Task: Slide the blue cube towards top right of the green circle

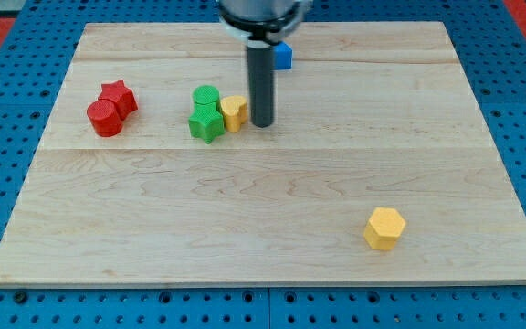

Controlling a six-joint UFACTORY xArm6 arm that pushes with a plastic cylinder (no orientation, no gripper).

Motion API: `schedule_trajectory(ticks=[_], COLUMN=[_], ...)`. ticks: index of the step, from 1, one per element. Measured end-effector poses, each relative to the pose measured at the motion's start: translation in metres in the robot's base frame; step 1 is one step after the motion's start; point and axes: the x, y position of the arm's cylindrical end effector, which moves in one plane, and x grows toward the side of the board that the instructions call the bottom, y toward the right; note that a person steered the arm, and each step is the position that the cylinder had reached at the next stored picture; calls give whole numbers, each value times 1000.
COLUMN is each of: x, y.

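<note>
While my tip (262,123) carried no claw to report, the blue cube (283,57) sat above-right of it, the green circle (205,95) left.

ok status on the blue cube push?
My tip down just right of yellow block. Blue cube behind rod, up-right of green circle. Not touching it.

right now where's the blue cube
The blue cube sits near the view's top, just right of centre, partly hidden behind the rod, up and right of the green circle and my tip.
</note>
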Motion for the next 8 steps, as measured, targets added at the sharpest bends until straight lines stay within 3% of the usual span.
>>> schedule_trajectory(ticks=[1,2,3,4,5,7,8], x=[11,-44,-118,-187,-203,-201,-174], y=[61,129,142,121,87,22,5])
